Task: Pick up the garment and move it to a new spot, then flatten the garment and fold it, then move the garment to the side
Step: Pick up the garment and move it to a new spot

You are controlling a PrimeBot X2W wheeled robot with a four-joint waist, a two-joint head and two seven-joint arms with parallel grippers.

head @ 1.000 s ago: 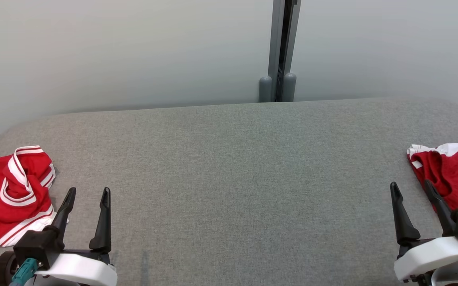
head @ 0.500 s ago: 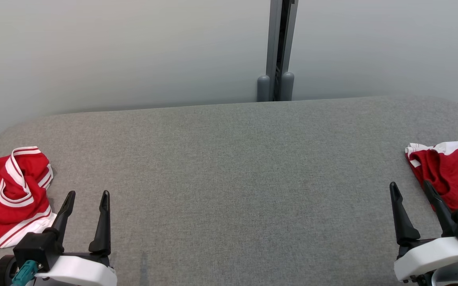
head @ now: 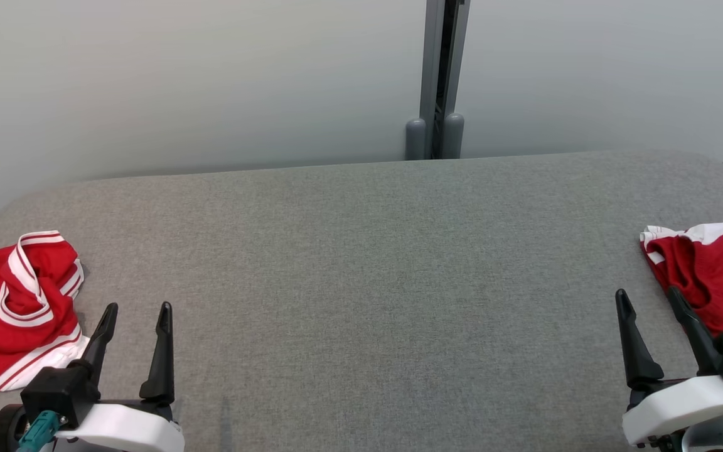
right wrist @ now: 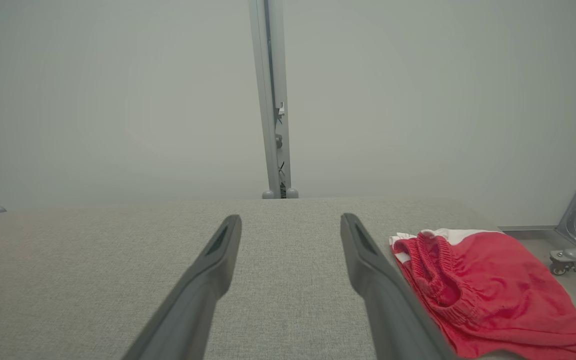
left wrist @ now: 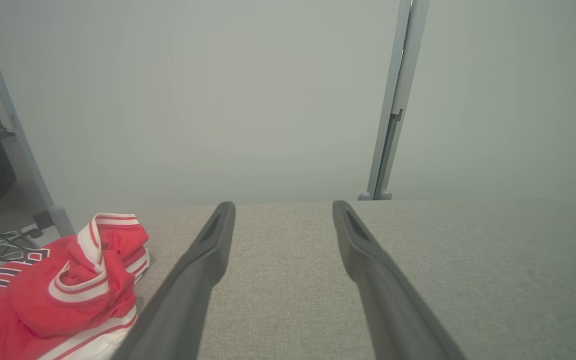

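long black tapered jaws, white wrist shells (head: 120, 430) — teal connector (head: 37, 429) on left

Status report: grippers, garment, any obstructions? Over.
Left gripper open, empty. Right gripper open, empty. Red jersey crumpled at left end of table, red shorts at right end. Nothing between them.

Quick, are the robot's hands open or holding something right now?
Left gripper: open, holding nothing, beside the red jersey.
Right gripper: open, holding nothing, near the red shorts.

We find open passage across the grey padded table (head: 361, 282), bounded by a red jersey (head: 16, 314) left, red shorts (head: 722, 276) right, wall panels (head: 211, 81) behind.
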